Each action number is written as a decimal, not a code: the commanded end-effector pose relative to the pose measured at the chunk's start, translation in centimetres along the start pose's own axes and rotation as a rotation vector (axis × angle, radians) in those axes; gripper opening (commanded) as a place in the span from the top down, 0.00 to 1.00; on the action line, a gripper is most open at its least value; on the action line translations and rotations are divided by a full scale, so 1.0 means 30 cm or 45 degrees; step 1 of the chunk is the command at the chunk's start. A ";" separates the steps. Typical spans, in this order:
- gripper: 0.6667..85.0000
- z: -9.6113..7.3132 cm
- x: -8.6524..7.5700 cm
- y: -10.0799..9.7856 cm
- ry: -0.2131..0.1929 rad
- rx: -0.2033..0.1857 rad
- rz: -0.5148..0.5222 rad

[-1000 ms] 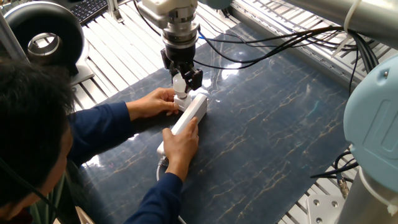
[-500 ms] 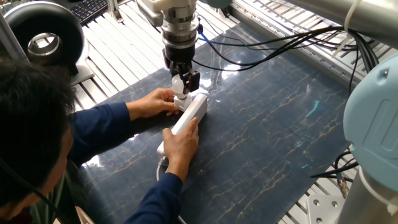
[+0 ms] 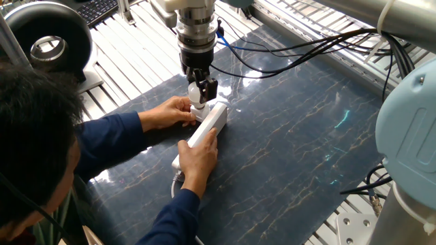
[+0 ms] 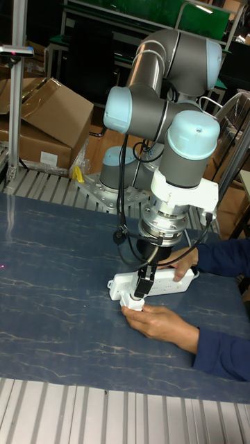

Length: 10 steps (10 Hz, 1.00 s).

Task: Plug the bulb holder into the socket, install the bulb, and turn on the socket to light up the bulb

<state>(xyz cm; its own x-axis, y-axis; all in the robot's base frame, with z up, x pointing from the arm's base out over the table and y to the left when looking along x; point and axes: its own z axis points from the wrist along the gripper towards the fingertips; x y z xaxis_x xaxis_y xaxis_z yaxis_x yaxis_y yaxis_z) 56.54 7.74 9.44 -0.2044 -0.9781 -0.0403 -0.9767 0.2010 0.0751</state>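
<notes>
I see the socket standing on its long edge on the counter, long axis running diagonally away from the person's hands. My gripper holds the bulb upright beside its far end, jaws clamped on it.

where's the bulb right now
In the fixed view the bulb stands upright between the end effector fingers, beside the far end of the socket, with a person's hand just beside it.
</notes>
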 end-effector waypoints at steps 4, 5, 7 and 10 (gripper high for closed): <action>1.00 -0.005 -0.014 0.013 -0.026 -0.023 0.162; 1.00 -0.005 -0.015 0.016 -0.027 -0.028 0.189; 1.00 -0.005 -0.016 0.017 -0.028 -0.031 0.246; 1.00 -0.006 -0.026 0.027 -0.038 -0.048 0.377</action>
<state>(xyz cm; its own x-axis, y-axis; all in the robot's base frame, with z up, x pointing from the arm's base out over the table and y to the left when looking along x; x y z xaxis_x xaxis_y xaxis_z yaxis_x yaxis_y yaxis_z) 56.01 8.19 9.52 -0.4125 -0.9104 -0.0328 -0.9069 0.4070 0.1089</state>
